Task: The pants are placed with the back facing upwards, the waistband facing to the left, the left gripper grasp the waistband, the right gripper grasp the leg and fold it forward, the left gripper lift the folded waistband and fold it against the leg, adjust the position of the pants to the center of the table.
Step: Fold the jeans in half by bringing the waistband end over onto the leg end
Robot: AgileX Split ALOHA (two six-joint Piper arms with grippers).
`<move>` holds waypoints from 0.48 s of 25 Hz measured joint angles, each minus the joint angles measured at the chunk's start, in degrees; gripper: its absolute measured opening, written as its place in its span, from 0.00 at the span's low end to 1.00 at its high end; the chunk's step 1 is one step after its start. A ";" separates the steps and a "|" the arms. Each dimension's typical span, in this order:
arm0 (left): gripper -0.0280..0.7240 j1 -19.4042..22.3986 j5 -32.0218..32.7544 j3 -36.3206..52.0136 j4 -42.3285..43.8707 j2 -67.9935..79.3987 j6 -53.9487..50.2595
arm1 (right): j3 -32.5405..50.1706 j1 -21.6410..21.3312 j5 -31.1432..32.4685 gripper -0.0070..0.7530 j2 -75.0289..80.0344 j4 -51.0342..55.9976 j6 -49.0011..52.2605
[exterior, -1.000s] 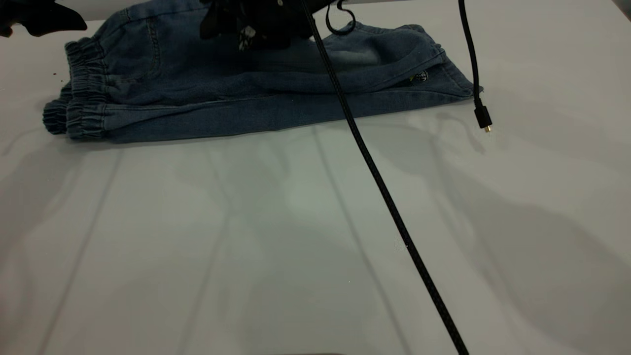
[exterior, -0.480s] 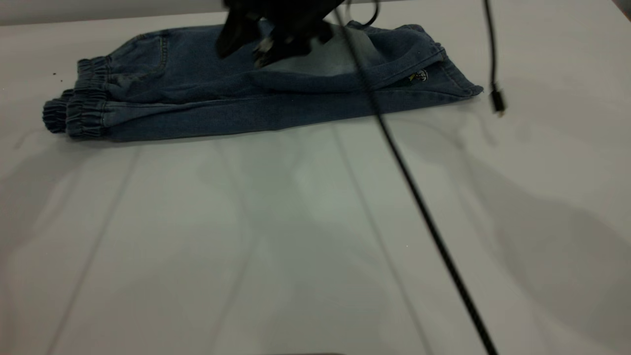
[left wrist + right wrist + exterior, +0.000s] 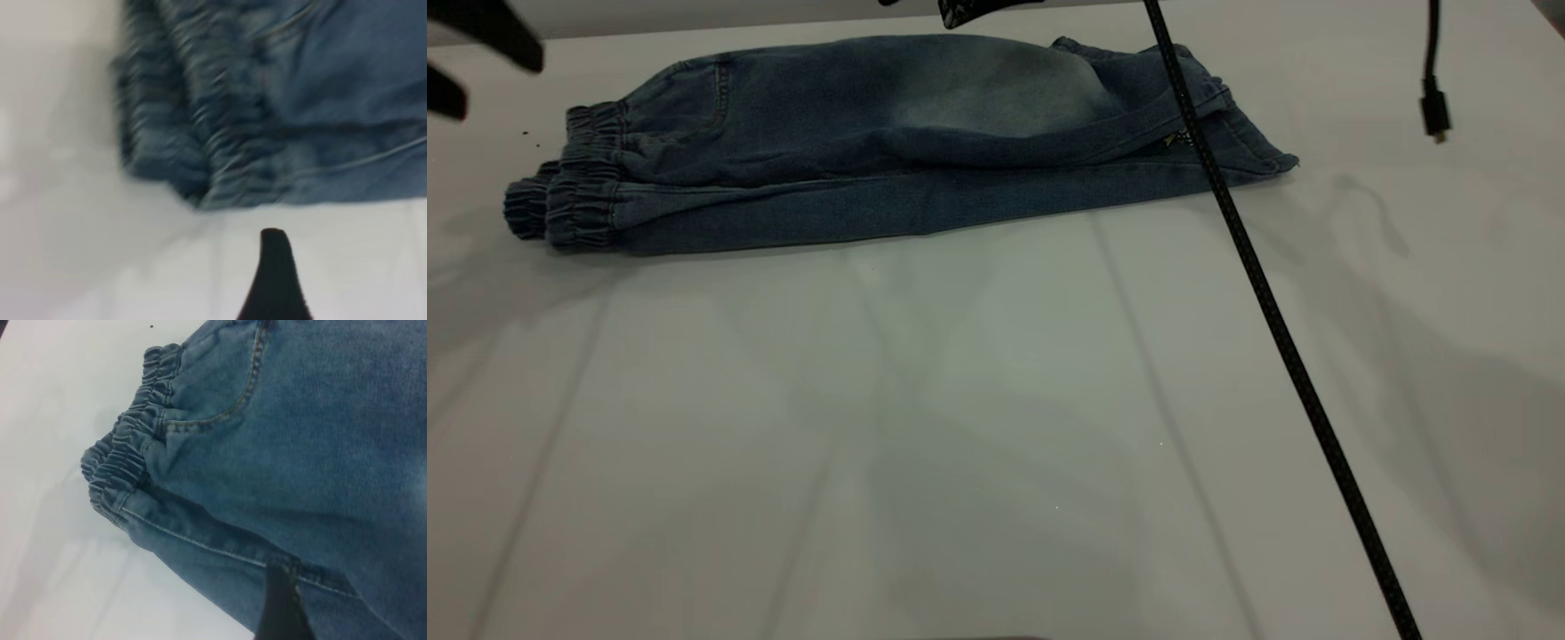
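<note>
Both grippers' jaw states cannot be told, each hardly in view; the left gripper (image 3: 463,53) hangs above the table (image 3: 996,427), just off the waistband (image 3: 569,191); the right gripper (image 3: 960,9) sits above the pants (image 3: 889,142), which lie folded lengthwise, pale-patched leg (image 3: 996,93) on top.

**Three cameras, one shared elastic edge**

The exterior view looks steeply down across the large white tabletop (image 3: 996,427) from its near side. Both wrist views look down from close range, sharing the folded blue denim pants' (image 3: 889,133) gathered elastic waistband (image 3: 173,133) (image 3: 127,460) at far left.
</note>
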 joint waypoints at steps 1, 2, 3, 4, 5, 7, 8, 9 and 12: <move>0.72 0.00 0.92 0.00 0.83 0.06 -0.64 | 0.00 0.00 -0.01 0.54 0.03 0.06 0.00; 0.74 0.00 1.97 0.00 1.07 0.32 -1.14 | 0.00 0.00 0.17 0.54 0.03 0.06 0.00; 0.76 0.00 2.60 0.00 1.07 0.83 -1.58 | 0.00 -0.05 0.41 0.54 0.03 0.06 0.00; 0.79 0.00 3.08 0.00 0.99 1.64 -2.12 | 0.00 -0.05 0.58 0.54 0.03 0.06 0.00; 0.81 0.00 3.15 0.00 0.53 2.51 -3.23 | 0.00 -0.05 0.86 0.54 0.03 0.06 0.00; 0.83 0.00 3.15 0.00 -0.65 5.05 -5.42 | 0.00 -0.05 1.45 0.54 0.03 0.12 0.00; 0.83 0.00 3.15 0.00 -1.21 6.33 -6.21 | 0.00 -0.05 1.86 0.54 0.03 0.12 0.00; 0.83 0.00 3.10 0.00 -1.51 7.27 -6.60 | 0.00 -0.05 2.13 0.54 0.03 0.12 0.00; 0.82 0.00 3.10 0.00 -2.68 8.85 -7.07 | 0.00 -0.05 2.66 0.54 0.03 0.06 0.01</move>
